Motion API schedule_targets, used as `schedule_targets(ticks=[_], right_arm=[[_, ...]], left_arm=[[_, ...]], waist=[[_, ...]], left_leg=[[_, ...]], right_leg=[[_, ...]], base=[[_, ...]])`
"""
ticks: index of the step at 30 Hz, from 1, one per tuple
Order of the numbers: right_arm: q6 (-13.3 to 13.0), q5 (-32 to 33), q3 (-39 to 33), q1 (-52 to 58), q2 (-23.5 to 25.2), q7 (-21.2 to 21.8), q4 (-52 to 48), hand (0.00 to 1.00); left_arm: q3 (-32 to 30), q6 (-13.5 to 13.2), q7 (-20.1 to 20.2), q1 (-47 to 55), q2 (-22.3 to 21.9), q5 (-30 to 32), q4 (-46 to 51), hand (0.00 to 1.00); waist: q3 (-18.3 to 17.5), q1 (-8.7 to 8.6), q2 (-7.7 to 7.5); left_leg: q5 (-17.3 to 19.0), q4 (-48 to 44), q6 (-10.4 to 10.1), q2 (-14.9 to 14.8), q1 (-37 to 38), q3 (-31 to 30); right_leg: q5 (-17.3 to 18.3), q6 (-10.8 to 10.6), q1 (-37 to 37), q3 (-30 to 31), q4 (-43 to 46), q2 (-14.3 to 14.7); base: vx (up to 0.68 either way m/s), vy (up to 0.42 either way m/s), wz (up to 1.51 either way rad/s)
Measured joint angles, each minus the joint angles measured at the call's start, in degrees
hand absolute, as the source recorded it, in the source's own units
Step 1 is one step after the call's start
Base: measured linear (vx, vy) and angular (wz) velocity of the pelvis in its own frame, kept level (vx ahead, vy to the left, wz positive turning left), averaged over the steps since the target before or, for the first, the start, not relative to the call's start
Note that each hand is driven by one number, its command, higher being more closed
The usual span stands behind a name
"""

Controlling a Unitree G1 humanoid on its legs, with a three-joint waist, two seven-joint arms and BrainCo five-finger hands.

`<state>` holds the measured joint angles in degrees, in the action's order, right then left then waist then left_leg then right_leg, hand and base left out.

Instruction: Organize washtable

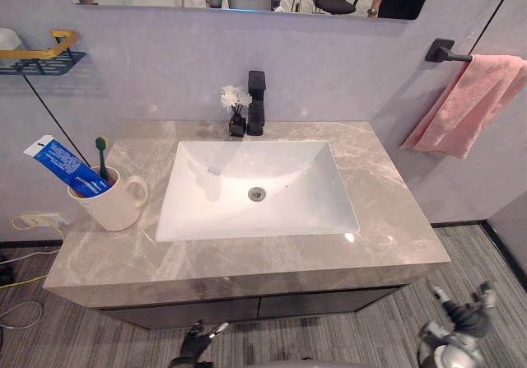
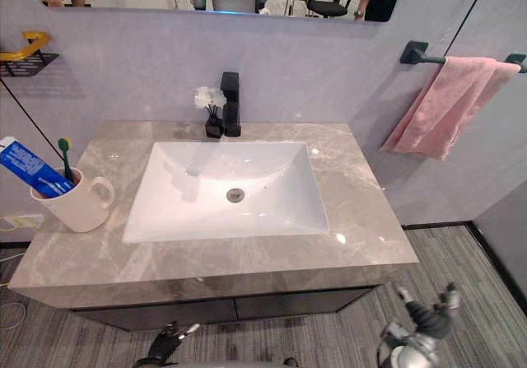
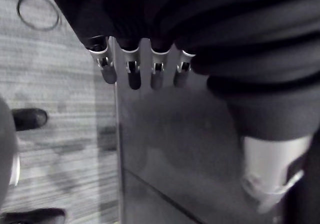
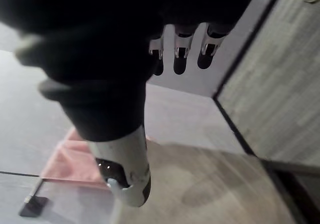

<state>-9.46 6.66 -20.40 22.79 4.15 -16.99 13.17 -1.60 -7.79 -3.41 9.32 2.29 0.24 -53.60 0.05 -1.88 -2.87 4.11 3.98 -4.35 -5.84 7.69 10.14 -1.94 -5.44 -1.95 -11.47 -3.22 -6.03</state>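
Note:
A cream mug (image 1: 115,207) stands at the left of the grey marble washtable (image 1: 387,203). In it lean a blue toothpaste tube (image 1: 62,164) and a green toothbrush (image 1: 100,150). The white sink (image 1: 206,195) has nothing in it. Behind it are a black faucet (image 1: 256,104) and a small black vase of white flowers (image 1: 236,113). My left hand (image 1: 198,339) hangs low in front of the cabinet, its fingers (image 3: 134,71) straight and holding nothing. My right hand (image 1: 463,317) is low at the right, its fingers (image 4: 180,58) relaxed and holding nothing.
A pink towel (image 1: 469,104) hangs from a black bar on the right wall. High on the left wall is a dark wire shelf (image 1: 37,55) with a yellow rail. A mirror runs above the washtable. A dark cabinet front sits under the counter.

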Motion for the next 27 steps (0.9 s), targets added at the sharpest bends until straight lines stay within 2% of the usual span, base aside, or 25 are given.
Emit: schedule_targets(ticks=[4,9,18,24,27], right_arm=[[1.2,0.6,0.7,0.1,-0.1,4.0,14.9,0.00],[2.7,2.0,-0.4,0.1,-0.1,8.2,28.8,0.00],[3.3,3.0,-0.3,-4.6,-1.7,9.9,37.8,0.00],[3.2,4.1,0.9,-8.1,-2.7,11.1,40.0,0.00],[3.3,4.1,1.4,-9.8,-3.0,11.5,40.1,0.00]], left_arm=[[2.1,0.0,0.0,-1.7,-0.3,-0.2,-1.4,0.00],[2.1,0.0,-0.4,-3.1,-0.4,-0.6,-4.4,0.00],[2.2,-0.2,-0.4,-4.0,0.4,-0.6,-6.6,0.00],[2.1,-0.1,-0.4,-4.3,1.6,-0.6,-6.8,0.00],[2.0,-0.1,-0.4,-4.3,2.3,-0.6,-6.9,0.00]], waist=[[0.2,1.11,0.36],[0.6,1.03,0.88],[1.6,1.17,0.85],[2.7,1.21,0.68],[4.4,1.20,0.71]], left_leg=[[0.0,0.0,0.0,0.0,0.1,-0.2],[0.0,0.1,0.0,0.3,0.2,-2.2],[0.0,-0.2,0.0,1.0,0.2,-4.4],[0.0,-0.5,0.0,1.2,-0.1,-5.9],[0.0,-0.9,0.1,1.4,-0.3,-7.1]], right_leg=[[0.2,-0.2,-0.7,-1.0,-0.1,-0.1],[0.3,-0.2,-2.2,-2.6,-1.0,-0.3],[0.2,-0.4,-3.8,-4.6,-2.1,-0.2],[0.2,-0.4,-4.3,-5.8,-2.4,-0.2],[0.2,-0.4,-4.8,-7.0,-2.4,-0.3]], base=[[0.02,0.006,0.12],[0.02,0.004,0.16],[-0.03,0.001,0.13],[-0.01,0.001,0.11],[-0.03,0.002,0.19]])
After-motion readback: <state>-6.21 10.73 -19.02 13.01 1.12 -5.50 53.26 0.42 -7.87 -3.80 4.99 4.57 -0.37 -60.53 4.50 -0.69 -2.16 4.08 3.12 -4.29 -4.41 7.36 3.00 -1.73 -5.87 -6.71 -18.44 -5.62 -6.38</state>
